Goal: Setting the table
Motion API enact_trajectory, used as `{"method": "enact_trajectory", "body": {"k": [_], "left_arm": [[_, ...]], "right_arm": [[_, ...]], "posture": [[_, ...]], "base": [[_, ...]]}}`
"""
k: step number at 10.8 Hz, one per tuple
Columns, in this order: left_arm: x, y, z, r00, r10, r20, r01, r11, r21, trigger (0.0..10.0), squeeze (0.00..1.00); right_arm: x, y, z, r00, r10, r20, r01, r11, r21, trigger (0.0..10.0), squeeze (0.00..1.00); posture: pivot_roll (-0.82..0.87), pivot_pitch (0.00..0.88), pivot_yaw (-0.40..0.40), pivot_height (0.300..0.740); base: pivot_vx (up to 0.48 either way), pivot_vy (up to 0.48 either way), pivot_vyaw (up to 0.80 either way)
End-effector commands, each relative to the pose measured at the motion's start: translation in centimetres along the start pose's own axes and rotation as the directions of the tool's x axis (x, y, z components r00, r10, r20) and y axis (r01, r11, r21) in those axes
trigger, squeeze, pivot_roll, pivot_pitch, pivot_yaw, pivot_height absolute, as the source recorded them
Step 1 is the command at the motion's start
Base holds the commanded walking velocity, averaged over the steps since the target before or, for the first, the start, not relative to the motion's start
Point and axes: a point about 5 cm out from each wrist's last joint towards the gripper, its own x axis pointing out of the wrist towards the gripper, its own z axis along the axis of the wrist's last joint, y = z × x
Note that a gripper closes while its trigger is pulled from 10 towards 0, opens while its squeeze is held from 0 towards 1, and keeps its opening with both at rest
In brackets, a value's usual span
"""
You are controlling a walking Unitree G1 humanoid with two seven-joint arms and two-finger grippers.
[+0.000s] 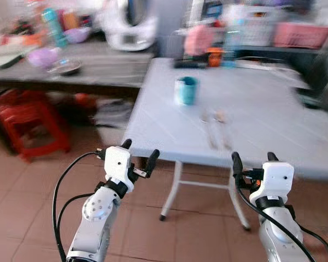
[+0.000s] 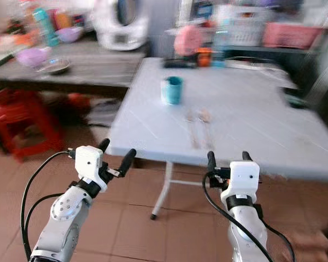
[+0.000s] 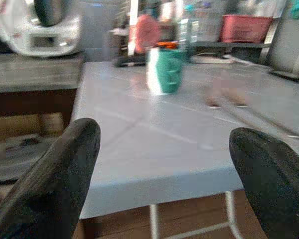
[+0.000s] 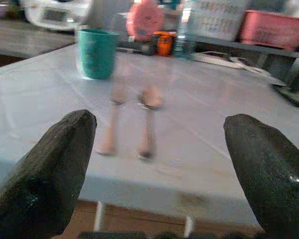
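We see a teal cup upright on the pale table — contents unreadable — two utensils just right and nearer, while left gripper and right gripper hover released short of the near edge.

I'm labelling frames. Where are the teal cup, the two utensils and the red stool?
teal cup [image 1: 186,90], left eye view, its side wall.
two utensils [image 4: 148,124], right wrist view, one handle.
red stool [image 1: 27,117], left eye view, its seat.

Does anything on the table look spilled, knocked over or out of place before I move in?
Nothing stands out. The teal cup stands upright on the pale table, and two utensils lie side by side nearer the front edge. The picture is blurred, so small spills could be missed. Left gripper and right gripper are open, short of the table.
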Motion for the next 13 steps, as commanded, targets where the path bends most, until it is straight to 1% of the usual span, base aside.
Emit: {"method": "enact_trajectory", "body": {"k": [1,4,13], "left_arm": [[0.13,0.17,0.19,1.0,-0.005,0.003,0.005,1.0,0.006,10.0,0.0],[0.21,0.07,0.19,1.0,-0.009,-0.001,0.009,1.0,0.01,10.0,0.0],[0.19,0.0,-0.14,0.999,-0.027,-0.024,0.028,0.999,0.024,10.0,0.0]], "right_arm": [[0.23,0.25,0.24,1.0,0.011,0.012,-0.011,1.0,0.002,10.0,0.0],[0.26,0.69,0.5,0.999,0.039,0.024,-0.038,0.999,-0.022,10.0,0.0],[0.26,1.22,0.22,0.999,0.035,0.021,-0.035,0.999,0.002,10.0,0.0]], "posture": [[0.0,0.0,-0.007,0.74],[0.0,0.0,-0.004,0.74],[0.0,0.0,0.003,0.74]], "base": [[0.315,0.0,0.0],[0.312,0.0,0.0],[0.295,0.0,0.0]]}}
